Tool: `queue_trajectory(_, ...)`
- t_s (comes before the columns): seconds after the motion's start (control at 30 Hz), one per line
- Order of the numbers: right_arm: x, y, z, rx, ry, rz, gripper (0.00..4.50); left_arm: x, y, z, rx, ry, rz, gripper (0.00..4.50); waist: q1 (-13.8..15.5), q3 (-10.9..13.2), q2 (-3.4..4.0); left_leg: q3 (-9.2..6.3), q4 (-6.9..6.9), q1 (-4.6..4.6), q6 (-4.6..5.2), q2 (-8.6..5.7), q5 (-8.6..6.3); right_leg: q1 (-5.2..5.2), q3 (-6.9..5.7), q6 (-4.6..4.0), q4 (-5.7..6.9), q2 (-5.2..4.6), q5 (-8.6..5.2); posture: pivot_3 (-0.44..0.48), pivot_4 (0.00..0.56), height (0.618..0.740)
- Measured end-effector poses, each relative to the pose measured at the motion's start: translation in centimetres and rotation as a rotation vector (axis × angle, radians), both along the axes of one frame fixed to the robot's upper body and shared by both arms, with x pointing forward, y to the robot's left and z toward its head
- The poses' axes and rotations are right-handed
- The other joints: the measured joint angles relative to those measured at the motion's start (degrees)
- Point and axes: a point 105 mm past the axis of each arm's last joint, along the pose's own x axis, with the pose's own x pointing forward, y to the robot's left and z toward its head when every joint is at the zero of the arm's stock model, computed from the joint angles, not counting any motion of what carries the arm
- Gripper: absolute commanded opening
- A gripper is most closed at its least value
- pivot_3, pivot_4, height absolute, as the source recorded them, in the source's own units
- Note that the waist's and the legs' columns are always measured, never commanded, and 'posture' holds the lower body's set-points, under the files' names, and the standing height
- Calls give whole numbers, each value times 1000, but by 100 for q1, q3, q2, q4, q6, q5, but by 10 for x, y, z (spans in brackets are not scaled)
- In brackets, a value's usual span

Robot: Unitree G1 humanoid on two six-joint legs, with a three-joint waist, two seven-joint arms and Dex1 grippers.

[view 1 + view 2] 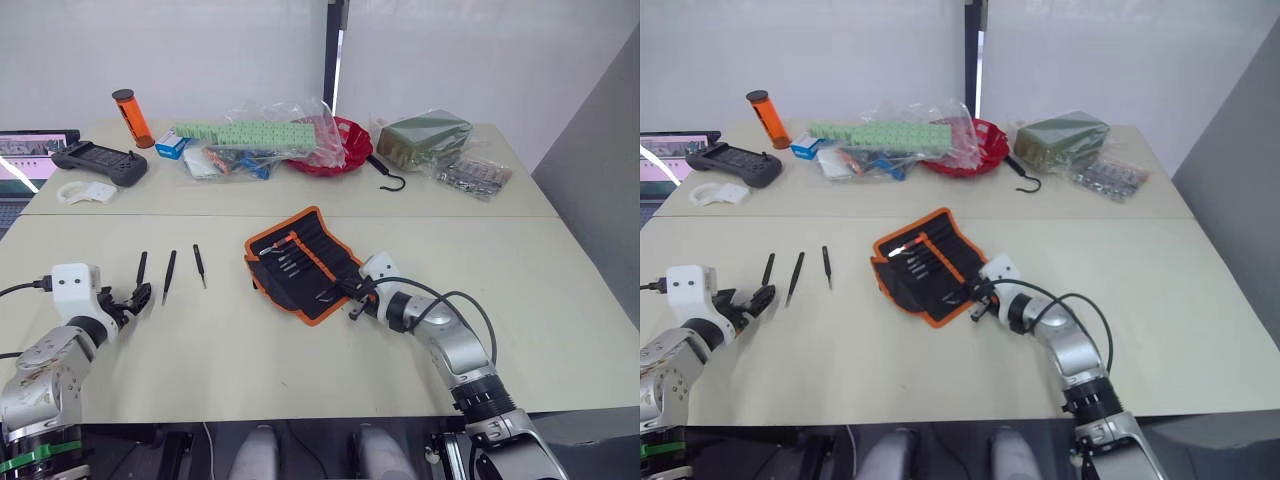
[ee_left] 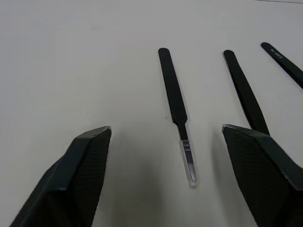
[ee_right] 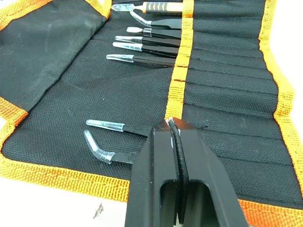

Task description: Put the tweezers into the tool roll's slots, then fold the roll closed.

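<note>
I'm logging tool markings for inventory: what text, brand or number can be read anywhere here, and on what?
White printing on the outermost loose tweezer: too small and cut off to read.
Laptop screen: blurred, unreadable.
Tool roll: no text visible.
Nothing else legible.

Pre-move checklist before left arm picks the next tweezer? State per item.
1. Left gripper open: ok, fingers spread wide.
2. Target between the fingers: ok, the nearest tweezer lies flat on the table, centred in the gap, not yet touched.
3. Neighbours apart: ok, the other two loose tweezers lie separate beside it, though one runs close to a finger.
4. Tool roll open: ok, unfolded with slots exposed.
5. Free slots: cannot tell for certain; several appear empty between the tools already stowed.
6. Right gripper clear of roll: not ok, shut with its tip over the orange band.
</note>
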Motion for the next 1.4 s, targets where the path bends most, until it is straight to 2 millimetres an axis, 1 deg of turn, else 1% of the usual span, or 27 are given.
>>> queue_trajectory(0.13,0,-1,0,-8,1,0,0,7,-5,-3,41,-1,11,1340,8,1,3,-1,1,2,0,-1,0,2,0,1,1,0,0,0,150,740)
queue_trajectory(0.17,1,-2,1,-12,2,2,0,8,-5,-3,55,3,16,935,11,1,8,-1,1,3,0,-2,0,3,0,1,2,0,0,0,150,740)
queue_trajectory(0.2,1,-2,1,-14,4,3,0,8,-5,-3,58,3,18,695,11,1,10,-1,1,3,0,-2,0,3,0,1,1,-1,0,0,150,740)
queue_trajectory(0.27,1,-2,1,-17,4,6,0,9,-4,-3,59,2,27,32,14,2,14,-1,1,3,0,-2,0,3,0,2,1,-1,0,0,150,740)
queue_trajectory(0.6,1,-1,1,-19,3,13,0,15,1,1,48,-38,39,32,7,3,16,-2,1,-1,0,-1,0,0,-1,3,1,0,-1,0,150,740)
queue_trajectory(0.67,0,-1,2,-19,2,14,0,16,3,9,63,-69,37,32,6,3,15,-3,1,-3,0,-1,0,-2,-2,3,1,1,-1,0,150,740)
queue_trajectory(0.77,1,-2,2,-22,1,11,0,20,0,31,91,-127,-9,32,15,4,15,-3,1,-4,0,-2,0,-2,-2,3,0,0,-1,0,150,740)
queue_trajectory(0.87,0,-2,2,-25,-3,9,0,26,-24,63,109,-203,-159,32,19,5,14,-2,2,-6,0,-2,0,-2,-2,3,-3,0,-1,0,150,740)
queue_trajectory(0.9,-1,-2,2,-26,-5,9,0,28,-37,73,121,-221,-234,32,19,6,14,-3,1,-8,0,-2,0,-2,-2,3,-3,0,-1,0,150,740)
queue_trajectory(1.07,-2,0,2,-27,-12,7,0,35,-85,104,189,-272,-459,32,2,11,21,-2,-2,-8,0,-2,0,-3,-2,5,-4,2,-2,0,150,740)
queue_trajectory(1.1,-2,0,2,-27,-13,5,0,35,-94,107,195,-265,-508,32,1,12,20,-3,-2,-9,0,-2,0,-3,-2,6,-5,2,-3,0,150,740)
queue_trajectory(1.17,-2,0,3,-38,-20,0,0,33,-121,108,240,-210,-658,32,-3,16,22,-3,-1,-11,0,-3,0,-4,-2,7,-6,3,-3,0,150,740)
queue_trajectory(1.23,-1,-1,3,-47,-26,-1,0,32,-145,110,262,-191,-766,32,1,22,28,-1,0,-11,0,-4,0,-4,-1,8,-5,2,-4,0,150,740)
queue_trajectory(1.3,-1,-1,4,-49,-28,-3,0,33,-164,110,269,-157,-845,32,2,26,29,-3,1,-11,1,-2,0,-4,-2,23,-4,4,-12,0,150,740)
queue_trajectory(1.4,-1,0,6,-46,-33,-6,0,36,-185,108,294,-94,-916,32,-3,42,36,-2,2,-13,1,-3,1,-5,-1,41,-4,5,-22,0,150,740)
